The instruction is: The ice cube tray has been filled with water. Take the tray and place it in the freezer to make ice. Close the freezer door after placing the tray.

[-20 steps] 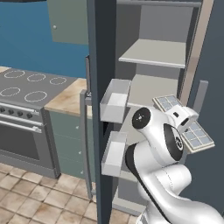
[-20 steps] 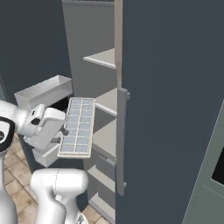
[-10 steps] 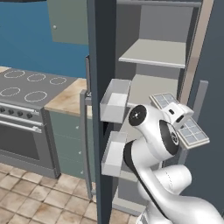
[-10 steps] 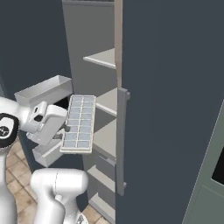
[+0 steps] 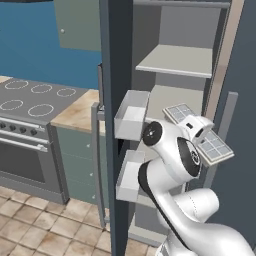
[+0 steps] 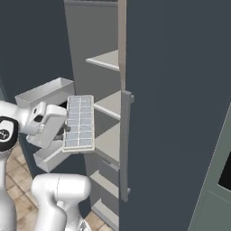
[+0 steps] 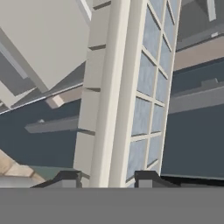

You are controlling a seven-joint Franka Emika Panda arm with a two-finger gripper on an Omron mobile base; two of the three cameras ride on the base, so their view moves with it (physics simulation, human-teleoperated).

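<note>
Ice cube tray (image 6: 79,122) is off any table and up in the air, carried by the gripper (image 7: 107,178), just outside the open freezer (image 6: 108,113). Jaws pinching the tray by one long rim: in the hand view the two dark fingertips (image 7: 65,178) sit either side of the pale rim, cells running away from the camera. Tray roughly level in the left base view, grid of cells (image 5: 214,146) face up; water in the cells cannot be made out for sure, only a bluish tint. Tray lies in front of the freezer's middle shelf (image 6: 110,104), near its front edge, not yet over it as far as I can judge. Upper shelf (image 5: 176,61) above it is bare. Freezer door (image 5: 116,125) stands swung wide open to the left of the tray, its white door bins (image 5: 131,115) facing inward beside the arm. Beyond the door, left of the freezer, a stove top (image 5: 30,97) and a strip of table (image 5: 79,111). Progress, judged: pick-up done, tray brought to the freezer mouth. Left: ease the tray in over a shelf, set it down flat, let go, draw the arm out, then swing the door shut. Roughly halfway. Arm now crowds the gap between door bins and shelves, so the way in looks tight.
</note>
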